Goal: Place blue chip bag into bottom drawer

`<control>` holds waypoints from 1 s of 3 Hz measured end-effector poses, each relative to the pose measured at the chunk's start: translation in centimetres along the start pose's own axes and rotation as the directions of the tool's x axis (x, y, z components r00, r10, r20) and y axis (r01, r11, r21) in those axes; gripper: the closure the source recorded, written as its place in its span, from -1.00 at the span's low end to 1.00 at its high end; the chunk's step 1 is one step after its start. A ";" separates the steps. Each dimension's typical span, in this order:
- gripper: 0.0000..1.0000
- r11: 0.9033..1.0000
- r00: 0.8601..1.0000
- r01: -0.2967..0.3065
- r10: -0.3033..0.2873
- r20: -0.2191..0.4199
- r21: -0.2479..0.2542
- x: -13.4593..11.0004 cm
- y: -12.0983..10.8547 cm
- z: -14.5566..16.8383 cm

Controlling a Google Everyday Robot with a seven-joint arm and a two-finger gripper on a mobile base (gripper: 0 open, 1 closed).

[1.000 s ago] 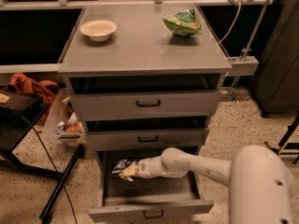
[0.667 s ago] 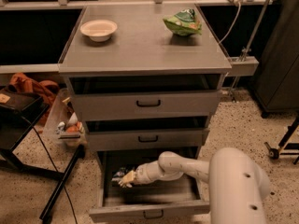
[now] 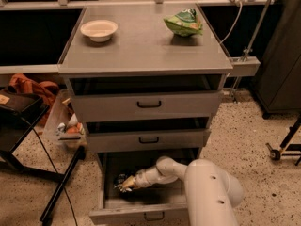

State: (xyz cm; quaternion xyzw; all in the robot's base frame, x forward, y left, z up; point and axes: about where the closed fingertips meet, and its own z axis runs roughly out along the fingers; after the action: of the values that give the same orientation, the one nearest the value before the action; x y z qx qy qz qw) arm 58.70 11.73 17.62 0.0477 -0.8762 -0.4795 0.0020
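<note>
The bottom drawer (image 3: 141,215) is pulled open at the foot of the grey cabinet. My white arm reaches down into it from the lower right. My gripper (image 3: 123,186) is low inside the drawer's left half, right at the blue chip bag (image 3: 122,179), a small dark crumpled shape with pale patches against the drawer floor. The bag is largely hidden by the gripper.
A white bowl (image 3: 99,30) and a green chip bag (image 3: 184,23) sit on the cabinet top (image 3: 141,46). The two upper drawers (image 3: 148,105) stand slightly ajar. A black stand (image 3: 19,117) and an orange cloth are at the left. A dark cabinet is at the right.
My arm has reached further left and lower into the bottom drawer, taking the blue chip bag down near the drawer floor.
</note>
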 end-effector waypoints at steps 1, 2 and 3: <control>0.15 0.999 0.999 -0.034 0.034 0.016 -0.006 -0.5 -2.3 -0.1; -0.30 0.999 0.999 -0.039 0.039 0.037 -0.006 -0.9 -3.2 -2.0; -0.77 1.000 0.997 -0.028 0.028 0.070 -0.001 -1.2 -3.3 -4.8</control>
State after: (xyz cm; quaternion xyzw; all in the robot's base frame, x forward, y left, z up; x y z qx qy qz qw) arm 60.45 6.01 17.47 0.0187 -0.8762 -0.4810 -0.0220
